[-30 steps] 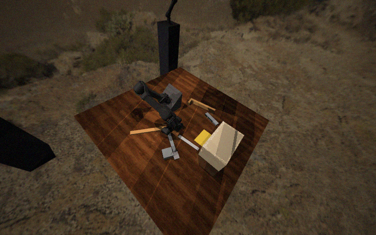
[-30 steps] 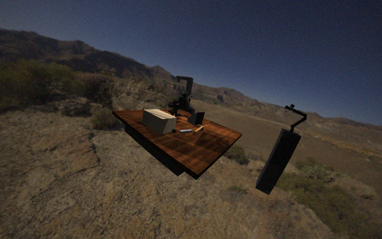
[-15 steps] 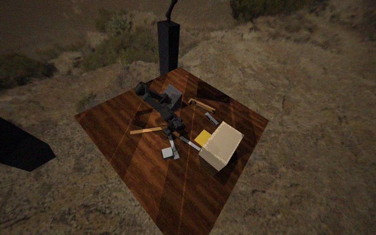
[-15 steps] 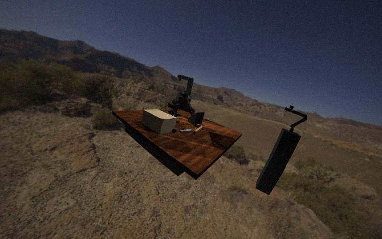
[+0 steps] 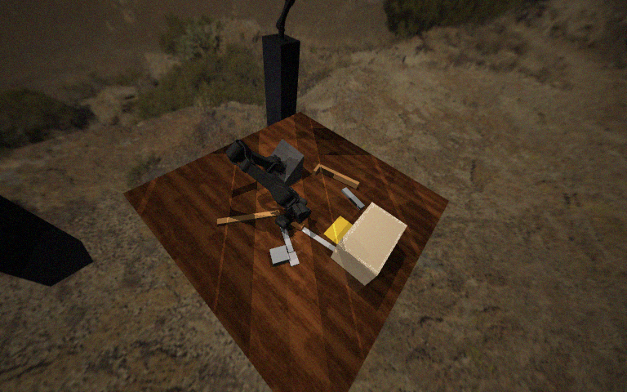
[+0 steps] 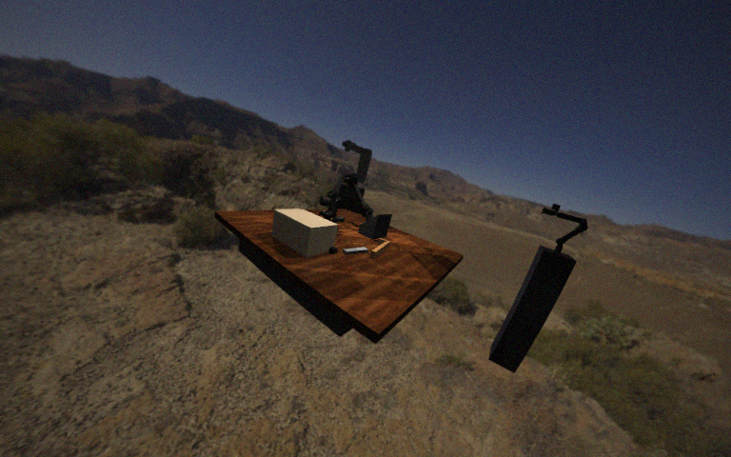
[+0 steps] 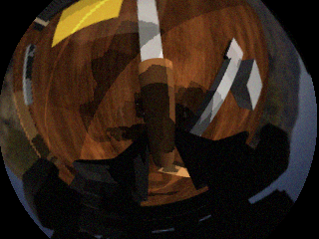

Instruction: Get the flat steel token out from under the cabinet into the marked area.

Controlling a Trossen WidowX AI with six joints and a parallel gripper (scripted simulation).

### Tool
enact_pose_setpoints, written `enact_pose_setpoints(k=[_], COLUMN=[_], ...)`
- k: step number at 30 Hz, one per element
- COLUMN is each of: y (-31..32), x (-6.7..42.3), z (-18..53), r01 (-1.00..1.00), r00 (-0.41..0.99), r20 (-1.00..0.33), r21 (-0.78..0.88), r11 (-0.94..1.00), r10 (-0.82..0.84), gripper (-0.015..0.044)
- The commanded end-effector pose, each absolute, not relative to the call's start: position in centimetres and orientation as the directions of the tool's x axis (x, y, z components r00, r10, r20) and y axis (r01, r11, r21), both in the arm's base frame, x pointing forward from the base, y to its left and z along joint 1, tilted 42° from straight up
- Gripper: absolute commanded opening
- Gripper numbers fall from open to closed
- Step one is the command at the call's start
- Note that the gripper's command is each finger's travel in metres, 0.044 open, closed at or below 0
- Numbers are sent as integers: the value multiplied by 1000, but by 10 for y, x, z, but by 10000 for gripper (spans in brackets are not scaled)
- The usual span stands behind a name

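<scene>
Low over the table, the gripper is clamped on a tool's wooden handle.

Its grey blade runs toward the cream cabinet, ending beside the yellow marked area just left of the cabinet. Whether the steel token is among the grey pieces cannot be told. A wooden stick lies left of the gripper.

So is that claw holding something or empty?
Holding: the gripper is shut on the brown handle of a grey-bladed tool, seen in the wrist view.
</scene>
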State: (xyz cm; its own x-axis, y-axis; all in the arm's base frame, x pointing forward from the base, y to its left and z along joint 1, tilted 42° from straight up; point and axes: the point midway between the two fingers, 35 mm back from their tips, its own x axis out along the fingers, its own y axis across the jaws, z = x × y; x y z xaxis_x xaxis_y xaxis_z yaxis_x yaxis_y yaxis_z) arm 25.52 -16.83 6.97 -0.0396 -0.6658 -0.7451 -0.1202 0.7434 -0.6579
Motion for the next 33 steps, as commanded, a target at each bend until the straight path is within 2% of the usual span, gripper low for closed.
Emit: enact_pose_setpoints(k=[1, 33], y=[-168, -164], x=[263, 301], z=[69, 65], r01=[-123, -128], r00=[-40, -39], r20=[-744, -745], r21=[-659, -657], r11=[743, 743], r10=[-667, -666], gripper=[0, 0])
